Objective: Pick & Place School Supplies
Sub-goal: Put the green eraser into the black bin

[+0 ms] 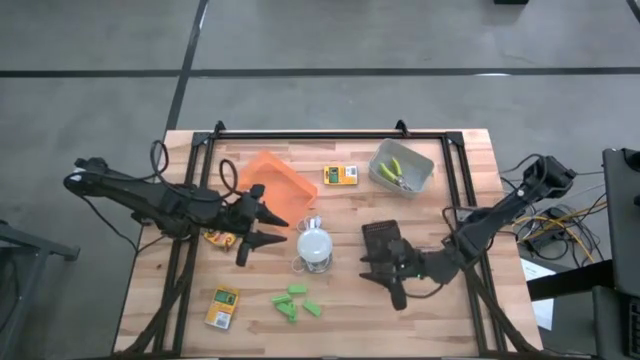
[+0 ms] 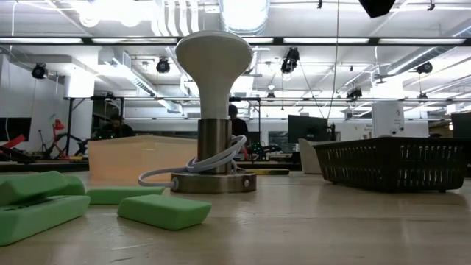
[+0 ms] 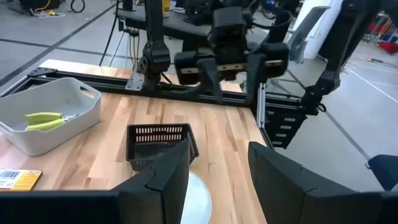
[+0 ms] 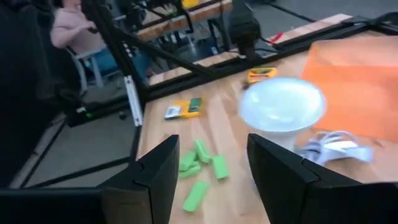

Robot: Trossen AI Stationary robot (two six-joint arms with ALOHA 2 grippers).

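Observation:
Bright green chunks (image 1: 297, 302) lie near the table's front edge, also in the low view (image 2: 162, 210) and the right wrist view (image 4: 202, 168). One yellow-and-green box (image 1: 222, 307) lies at the near left. A second (image 1: 340, 175) lies at the far middle, and a third (image 1: 220, 238) shows partly under my left arm. Yellow-green-handled tools (image 3: 43, 119) rest in the grey tray (image 1: 402, 168). My left gripper (image 1: 282, 232) hangs open left of the white domed object (image 1: 314, 245). To the right of that object my right gripper (image 1: 372, 272) is open too, pointing toward the chunks.
An orange tray (image 1: 272, 180) sits at the far left of centre. A black basket (image 1: 383, 238) stands just beyond my right gripper. The domed object's cord (image 2: 213, 163) coils around its base. A dark frame rail (image 1: 330, 134) runs along the far edge. A person (image 4: 68, 25) sits beyond the table.

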